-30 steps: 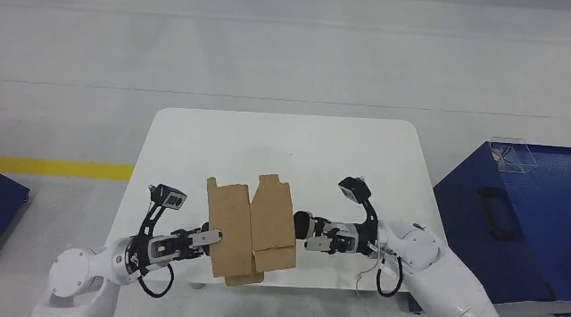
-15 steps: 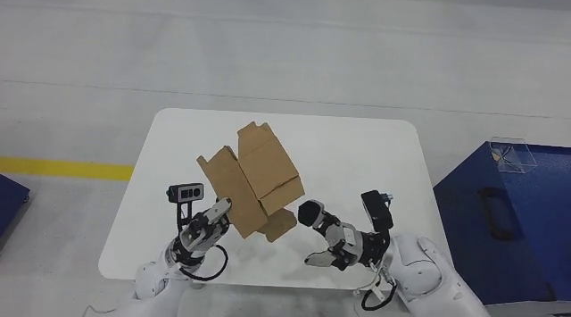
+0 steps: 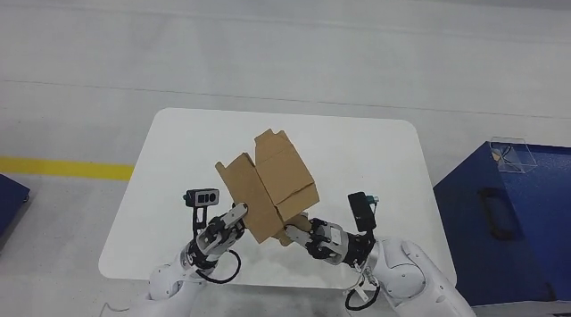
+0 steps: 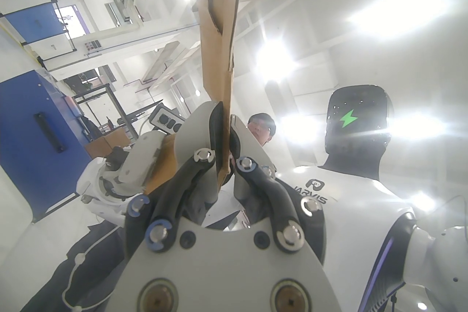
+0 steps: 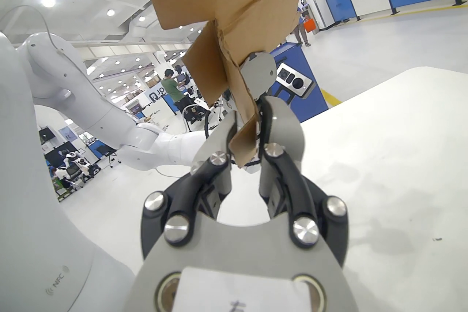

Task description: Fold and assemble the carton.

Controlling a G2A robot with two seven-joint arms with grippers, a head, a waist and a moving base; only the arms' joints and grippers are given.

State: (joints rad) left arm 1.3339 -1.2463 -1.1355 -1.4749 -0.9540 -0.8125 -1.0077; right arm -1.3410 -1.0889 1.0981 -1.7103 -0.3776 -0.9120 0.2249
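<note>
1. The left gripper (image 4: 223, 130) is closed on a thin edge of the brown cardboard carton (image 3: 272, 183). Its two pads press the panel from both sides with no gap showing.
2. From that grip the carton rises straight out beyond the left gripper's fingertips, away from the wrist. Seen edge-on from there, its layers splay slightly apart at the far end.
3. The right gripper (image 5: 248, 130) is clamped on a bent lower flap of the carton. The crumpled cardboard fills the narrow space between its fingers.
4. Beyond the right gripper's fingertips, the carton's broad panels spread upward and outward, with a second flap hanging just beside the one it holds.
5. In the top view the two grippers sit near each other at the carton's lower end, the left at one lower edge and the right at the bottom flap. The carton leans tilted up and away from both of them.
6. The carton is held clear above the white rounded table (image 3: 357, 147), over its near half, and the tabletop lies below both grippers.
</note>
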